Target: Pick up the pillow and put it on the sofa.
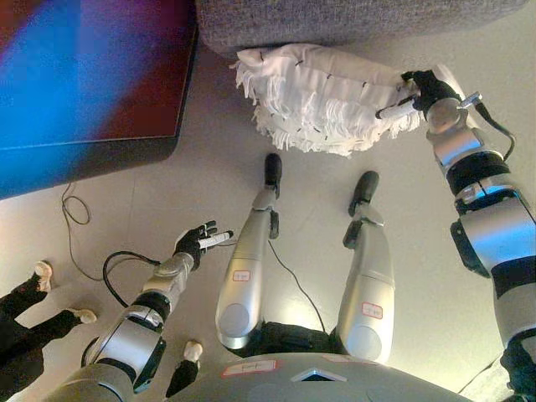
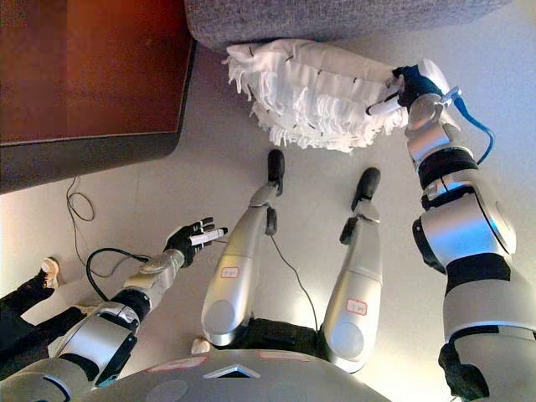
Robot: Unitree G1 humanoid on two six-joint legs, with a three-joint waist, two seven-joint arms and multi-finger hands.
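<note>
A white pillow (image 1: 318, 96) with fringed rows lies at the foot of the grey sofa (image 1: 335, 21), its far edge against the sofa's front. My right hand (image 1: 425, 90) is at the pillow's right end, with fingers spread at its corner and a white-tipped finger lying across the cloth. My left hand (image 1: 198, 241) hangs low at the left, away from the pillow, fingers spread and empty. The pillow also shows in the right eye view (image 2: 314, 88).
A dark reddish-brown table (image 1: 92, 75) fills the upper left, its edge close to the pillow's left end. A person's legs and shoes (image 1: 33, 306) show at the lower left on the pale floor.
</note>
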